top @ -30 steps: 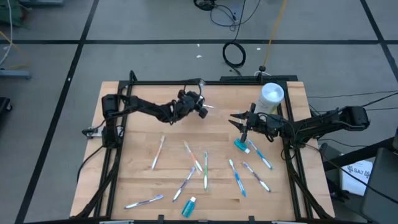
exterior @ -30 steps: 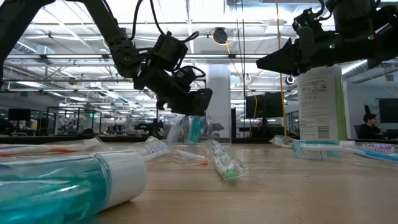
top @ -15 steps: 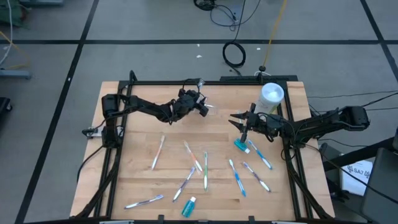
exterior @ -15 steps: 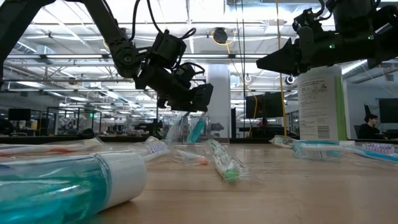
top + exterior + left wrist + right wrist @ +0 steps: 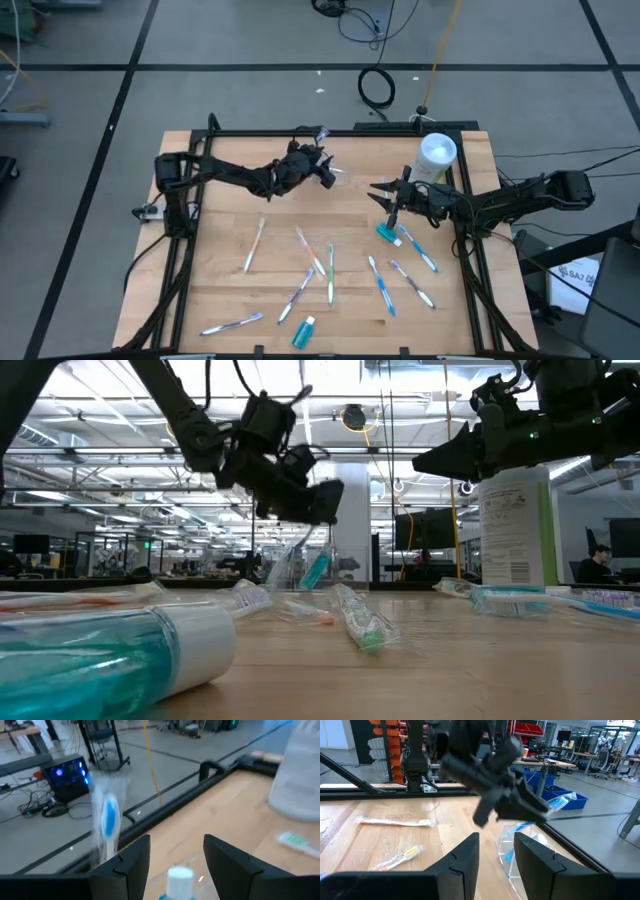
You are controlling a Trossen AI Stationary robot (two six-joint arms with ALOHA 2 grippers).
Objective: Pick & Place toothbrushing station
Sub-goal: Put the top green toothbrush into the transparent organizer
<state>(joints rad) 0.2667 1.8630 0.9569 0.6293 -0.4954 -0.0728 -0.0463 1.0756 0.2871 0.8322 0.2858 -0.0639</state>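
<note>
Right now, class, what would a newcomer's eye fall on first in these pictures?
Wrapped toothbrushes lie scattered across the wooden table. A tall white bottle stands at the far right corner, close by the right gripper. The left gripper is lifted above the table's far middle.

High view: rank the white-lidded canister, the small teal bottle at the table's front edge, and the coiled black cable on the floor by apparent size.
1. White-lidded canister
2. Coiled black cable, nearly alike, so unsure
3. Small teal bottle, clearly smallest
</note>
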